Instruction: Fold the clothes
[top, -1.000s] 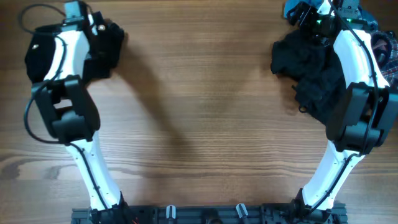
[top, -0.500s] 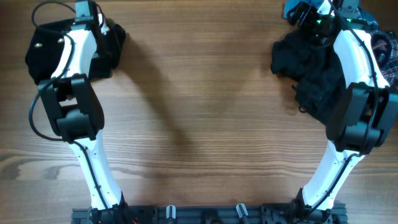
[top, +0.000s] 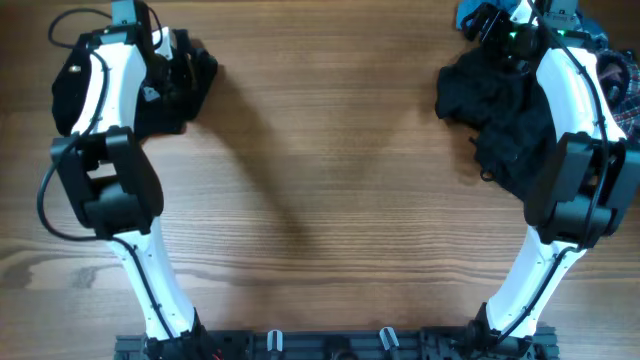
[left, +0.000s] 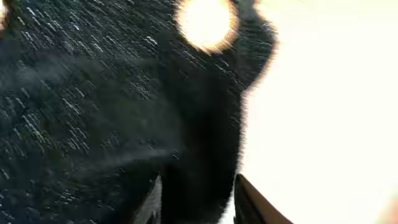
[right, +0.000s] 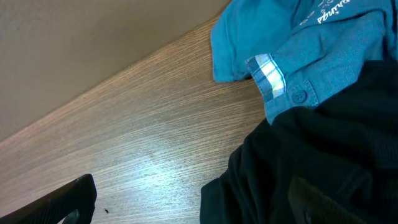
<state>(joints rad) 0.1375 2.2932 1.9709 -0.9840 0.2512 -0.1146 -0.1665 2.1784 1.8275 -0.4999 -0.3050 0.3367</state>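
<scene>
Garment (top: 190, 78) dragged rightward by left fingers (left: 255, 205) (grip unclear); right fingers (right: 62, 200) spread, unmoved.

Two arms (top: 95, 80) (top: 572, 85), perhaps four garments (top: 175, 100) (top: 500, 110) (top: 468, 15) (top: 626, 92)

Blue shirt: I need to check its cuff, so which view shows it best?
Right wrist: the blue shirt lies close, cuff and button sharp. Overhead shows only a sliver at the top edge; left wrist, none.

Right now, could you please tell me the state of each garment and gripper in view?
Left black garment: partly hidden, fold unclear.
Right black garment: crumpled heap, unfolded.
Blue shirt: crumpled, unfolded, touching that heap.
Left gripper: at the left black garment; blurred, grip unclear.
Right gripper: open, empty.
</scene>
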